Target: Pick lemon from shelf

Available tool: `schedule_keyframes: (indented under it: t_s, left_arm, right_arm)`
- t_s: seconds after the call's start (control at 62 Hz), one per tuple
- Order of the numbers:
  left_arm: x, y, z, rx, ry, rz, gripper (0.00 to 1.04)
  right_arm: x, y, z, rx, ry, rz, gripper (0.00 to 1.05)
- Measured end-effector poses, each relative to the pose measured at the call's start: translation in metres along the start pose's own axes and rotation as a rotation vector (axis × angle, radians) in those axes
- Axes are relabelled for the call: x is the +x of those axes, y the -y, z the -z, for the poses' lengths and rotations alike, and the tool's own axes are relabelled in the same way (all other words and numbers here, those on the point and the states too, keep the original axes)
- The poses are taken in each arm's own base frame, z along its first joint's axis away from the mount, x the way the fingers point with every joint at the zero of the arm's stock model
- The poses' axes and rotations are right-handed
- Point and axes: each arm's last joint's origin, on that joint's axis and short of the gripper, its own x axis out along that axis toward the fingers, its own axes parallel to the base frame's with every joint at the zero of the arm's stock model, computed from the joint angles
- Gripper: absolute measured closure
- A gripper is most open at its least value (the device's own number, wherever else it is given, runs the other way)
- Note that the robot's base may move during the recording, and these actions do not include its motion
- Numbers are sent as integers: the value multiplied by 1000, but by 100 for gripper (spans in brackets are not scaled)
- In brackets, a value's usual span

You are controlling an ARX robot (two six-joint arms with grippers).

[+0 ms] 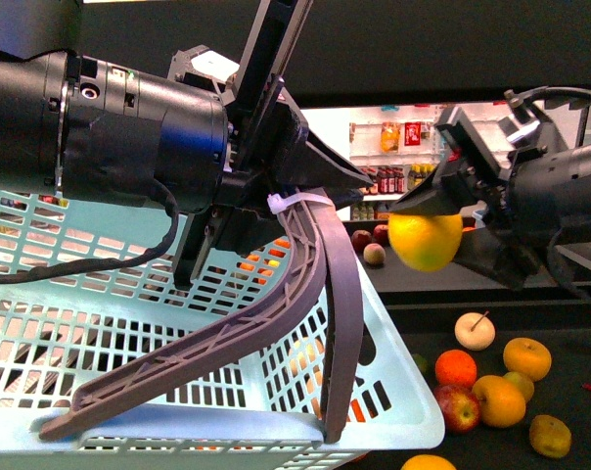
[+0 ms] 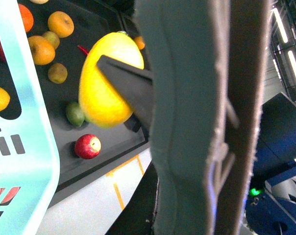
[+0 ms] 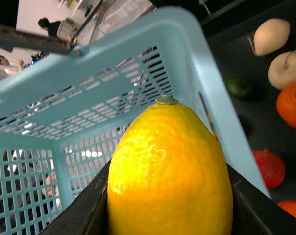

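Observation:
A large yellow lemon (image 1: 426, 241) hangs in the air above the black shelf (image 1: 569, 377), pinched between the dark fingers of my right gripper (image 1: 428, 230), which is shut on it. It fills the right wrist view (image 3: 170, 176), with the basket's wall just beyond it. The left wrist view shows the same lemon (image 2: 106, 83) with one dark finger (image 2: 133, 85) across it. My left gripper (image 1: 305, 201) is shut on the grey basket handle (image 1: 320, 284), which blocks much of the left wrist view (image 2: 197, 122). The lemon is just right of the basket's rim.
The light-blue slatted basket (image 1: 178, 333) fills the left half of the front view. Several oranges, apples and pears (image 1: 496, 382) lie on the shelf below the lemon. A red apple (image 2: 87, 146) and a lime (image 2: 75, 113) lie near the shelf's front edge. White shelves of bottles (image 1: 393, 157) stand far behind.

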Motion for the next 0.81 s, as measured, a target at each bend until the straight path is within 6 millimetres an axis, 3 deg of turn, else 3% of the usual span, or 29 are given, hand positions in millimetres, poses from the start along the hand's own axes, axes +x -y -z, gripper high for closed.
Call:
schedule_keyframes:
  t_s: [0.371,0.71,0.806]
  left_arm:
    - [0,-1,0,1,5,-6,97]
    - [-1,-4,-2,-4,16,-20,97]
    - [-1,-4,-2,-9,17,-21,97]
  right_arm:
    - [20,-10,35,-21,-66,-8,54]
    - [25,-9,41,-26,-65,2,5]
    - [25,-6,42,-22,-68,9,2]
